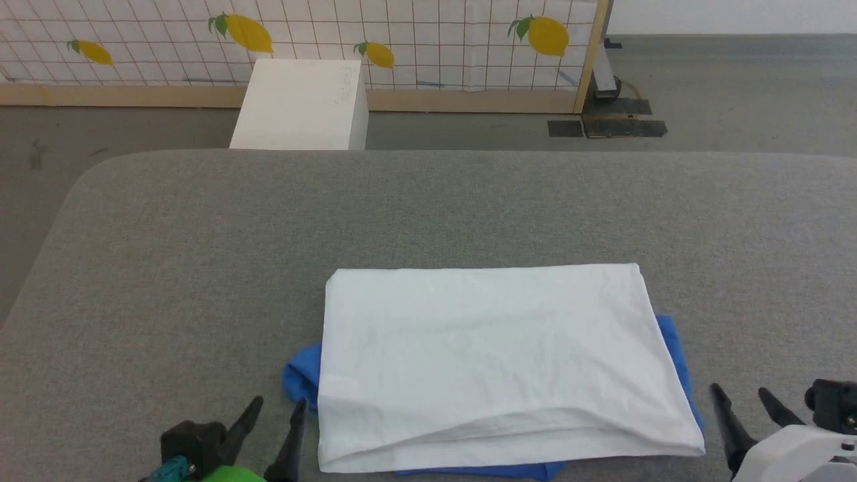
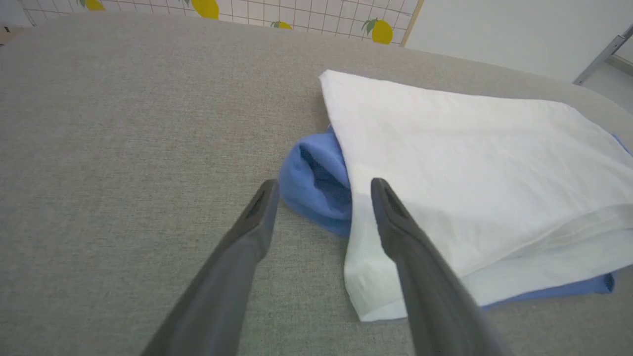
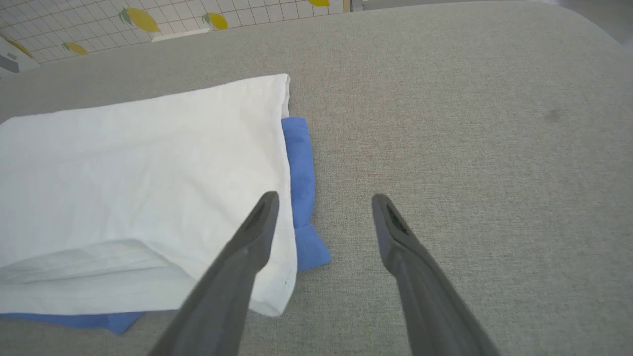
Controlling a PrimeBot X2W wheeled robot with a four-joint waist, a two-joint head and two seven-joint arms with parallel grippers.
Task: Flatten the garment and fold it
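Observation:
The garment (image 1: pixel 495 355) lies folded into a white rectangle on the grey table, with bright blue cloth poking out at its left (image 1: pixel 301 378), right and front edges. My left gripper (image 1: pixel 278 410) stands open just off the garment's front left corner, nothing between its fingers. In the left wrist view the garment (image 2: pixel 470 163) is to the right and the blue sleeve roll (image 2: pixel 316 188) sits just beyond the open left gripper (image 2: pixel 324 190). My right gripper (image 1: pixel 743 396) is open beside the front right corner. The right wrist view shows the garment (image 3: pixel 148 173) left of the open right gripper (image 3: pixel 324 202).
The grey cloth-covered table (image 1: pixel 201 268) spreads wide to the left, behind and to the right of the garment. Beyond its far edge stand a white box (image 1: pixel 301 104) and a lemon-print tiled wall (image 1: pixel 402 40) on grey floor.

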